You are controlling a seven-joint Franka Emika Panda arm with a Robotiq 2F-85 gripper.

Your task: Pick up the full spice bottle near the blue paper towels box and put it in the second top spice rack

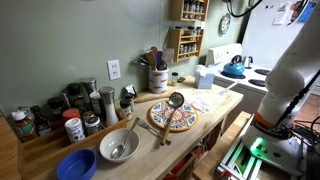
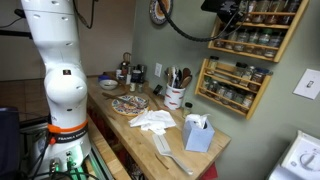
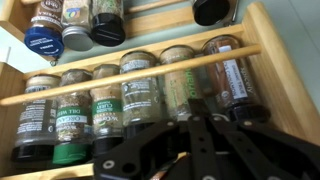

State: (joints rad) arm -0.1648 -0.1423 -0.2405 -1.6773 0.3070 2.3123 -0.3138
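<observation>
The tool (image 2: 226, 12) hangs at the wall-mounted spice rack (image 2: 250, 47), well above the blue paper towels box (image 2: 198, 135). The wrist view shows spice jars and, of the tool, only its dark linkage, so I cannot tell whether the jaws are apart or clamped, nor where the full spice bottle is. Such a bottle is probably rigid, smooth and slightly hefty, best gripped across the body below the cap. The row of jars (image 3: 140, 95) carries green and dark labels, some clear enough to read.

White arm (image 2: 60, 75), seemingly black end effector (image 3: 197, 132).
</observation>
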